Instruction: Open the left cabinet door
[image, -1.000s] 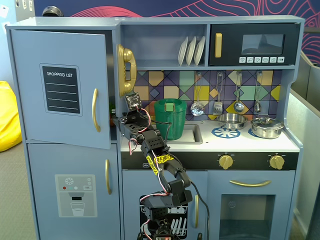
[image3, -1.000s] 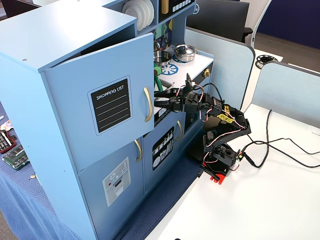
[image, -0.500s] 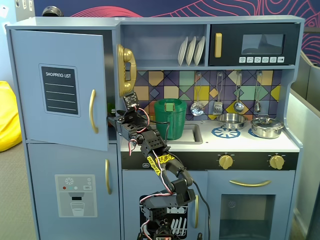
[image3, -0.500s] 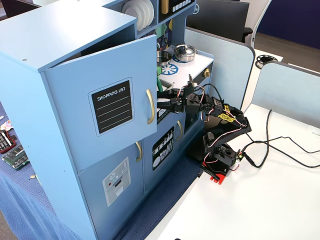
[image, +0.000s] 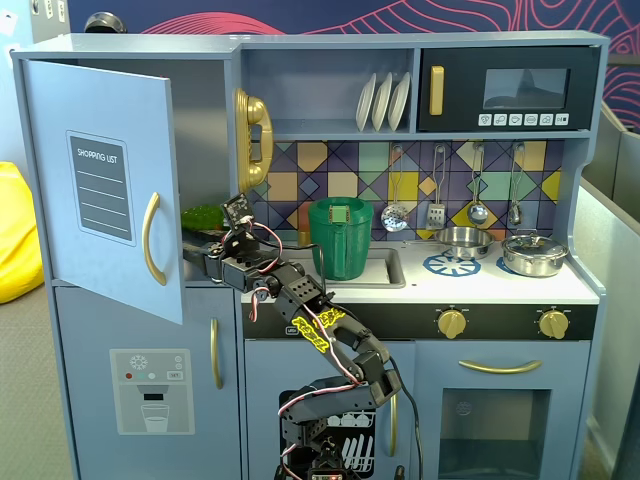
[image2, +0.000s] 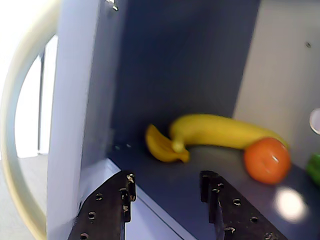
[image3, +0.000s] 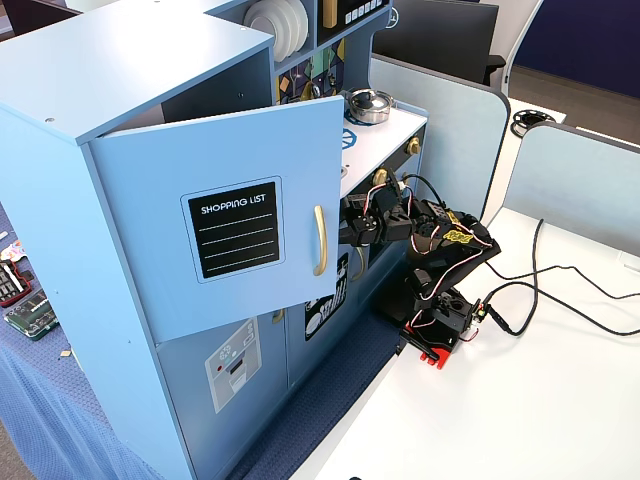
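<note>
The left cabinet door (image: 100, 180), pale blue-grey with the black "SHOPPING LIST" chalkboard and a curved gold handle (image: 150, 238), stands partly open, swung outward on its left hinge; it also shows in the other fixed view (image3: 230, 210). My gripper (image: 196, 252) reaches just behind the door's free edge at the cabinet opening. In the wrist view the gripper (image2: 168, 181) is open and empty, its black fingers (image2: 107, 207) beside the door's edge (image2: 75, 100), with the handle (image2: 15, 125) at far left. Its fingertips are hidden behind the door in the side fixed view.
Inside the cabinet lie a banana (image2: 220, 131), an orange (image2: 267, 160) and a green item (image: 205, 215). Below is the door with the dispenser graphic (image: 150, 390). A green pitcher (image: 340, 238) sits in the sink; a gold phone (image: 252, 140) hangs nearby. Cables (image3: 560, 290) run over the white table.
</note>
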